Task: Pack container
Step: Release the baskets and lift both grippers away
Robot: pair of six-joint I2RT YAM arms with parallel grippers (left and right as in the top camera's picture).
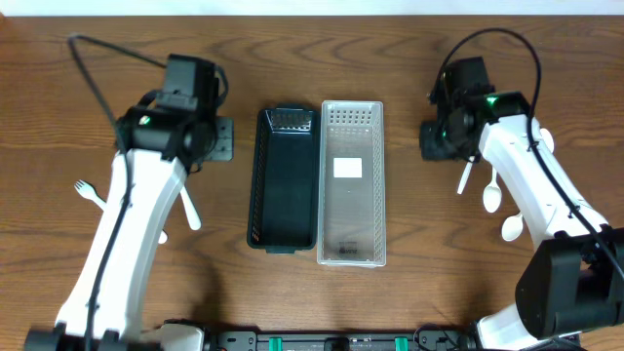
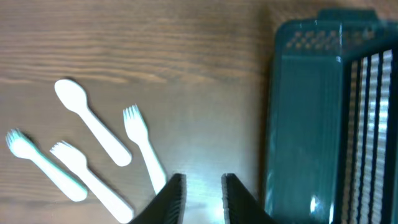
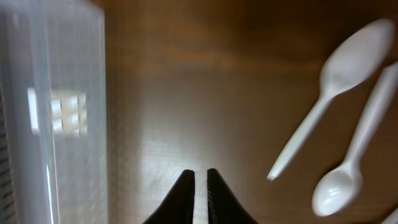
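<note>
**A:** Where do the bins sit?
**B:** Mid-worktop (image 1: pixel 390 58), side by side: slatted basket (image 1: pixel 283 180) left, perforated bin (image 1: pixel 351 185) right.
**A:** And the cutlery?
**B:** Forks (image 2: pixel 144 146) and a spoon (image 2: pixel 93 127) lie left of the basket. More spoons (image 3: pixel 329 93) lie right of the bin.

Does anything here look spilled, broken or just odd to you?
Nothing stands out. The dark bin and the clear bin lie straight, side by side, with nothing spilled. White forks and spoons lie loose on the table on either side, with no visible damage.
</note>
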